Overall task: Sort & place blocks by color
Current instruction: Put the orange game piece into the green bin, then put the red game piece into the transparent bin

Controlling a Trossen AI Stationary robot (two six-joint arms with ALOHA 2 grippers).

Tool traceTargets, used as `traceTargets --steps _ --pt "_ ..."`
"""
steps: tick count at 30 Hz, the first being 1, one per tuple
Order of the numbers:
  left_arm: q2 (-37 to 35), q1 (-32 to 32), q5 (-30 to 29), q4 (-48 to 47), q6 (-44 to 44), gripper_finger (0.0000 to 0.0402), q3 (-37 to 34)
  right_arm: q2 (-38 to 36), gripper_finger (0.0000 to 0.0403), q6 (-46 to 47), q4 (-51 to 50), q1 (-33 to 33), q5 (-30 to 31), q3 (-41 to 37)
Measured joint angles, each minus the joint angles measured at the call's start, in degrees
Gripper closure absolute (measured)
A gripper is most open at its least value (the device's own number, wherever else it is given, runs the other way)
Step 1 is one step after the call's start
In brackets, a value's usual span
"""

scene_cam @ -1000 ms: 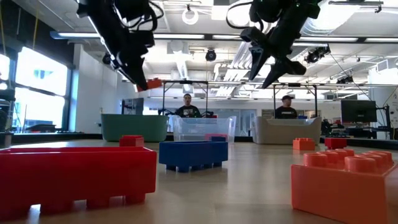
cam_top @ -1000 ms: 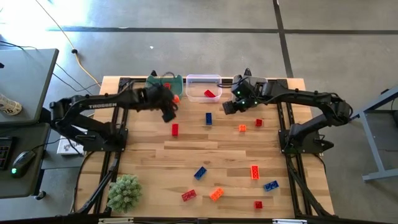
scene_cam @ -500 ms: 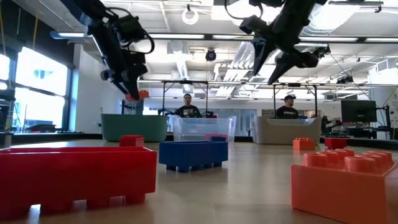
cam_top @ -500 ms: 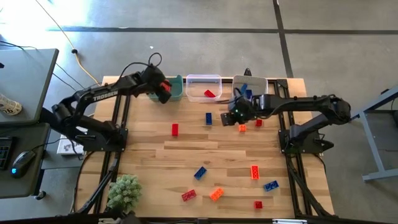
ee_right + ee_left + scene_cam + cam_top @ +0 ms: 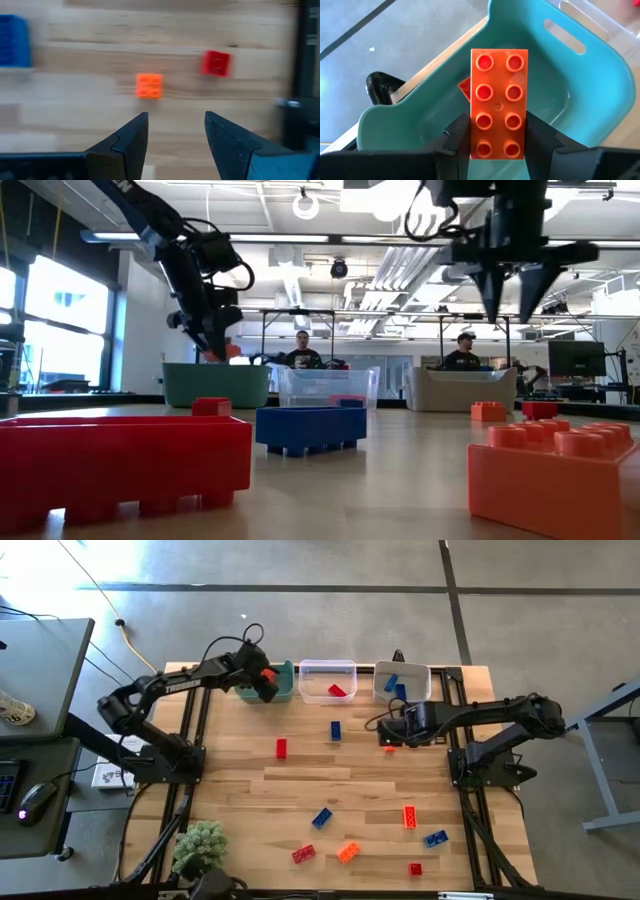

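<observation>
My left gripper (image 5: 266, 683) hangs over the teal bin (image 5: 283, 690) at the table's far left, shut on an orange block (image 5: 499, 95). Another orange block (image 5: 464, 89) lies in that bin (image 5: 590, 95). My right gripper (image 5: 388, 733) stands open and points down, above the table just behind a small orange block (image 5: 149, 85). A small red block (image 5: 216, 63) lies beside the orange one. Both rest flat on the wood, and nothing is between the fingers (image 5: 135, 135). In the low view the left gripper (image 5: 215, 348) shows at left, the right gripper (image 5: 508, 315) at right. My left gripper pinches the orange block by its two long sides (image 5: 475, 135), at the end nearest the wrist. The fingers (image 5: 540, 137) slant down from the near side and lie along the block. The block juts out ahead of them, studs toward the camera, clear above the teal bin.
A clear bin (image 5: 327, 680) holds a red block and a pale bin (image 5: 402, 680) holds blue ones. Loose blocks lie mid-table (image 5: 281, 747) (image 5: 336, 730) and near the front (image 5: 409, 816) (image 5: 321, 817) (image 5: 348, 852). A green spiky ball (image 5: 200, 848) sits front left. People sit beyond the table (image 5: 302, 352).
My left gripper has carried the orange block toward the table's far left and a little down, to above the teal bin. My right gripper has come away from the far bins toward the near side, tipping and rolling until it points down by the small orange block.
</observation>
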Motion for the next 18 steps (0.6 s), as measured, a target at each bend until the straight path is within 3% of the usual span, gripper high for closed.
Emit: traceTargets --steps 8,18 --pt "1.2 0.0 -0.6 1.3 3.7 0.0230 0.0 0.0 0.0219 4.1 -6.8 0.2 2.6 0.0" --pt "1.2 0.0 -1.6 2.9 6.3 0.0224 0.0 0.0 0.0219 4.0 -6.9 -1.0 3.9 0.0"
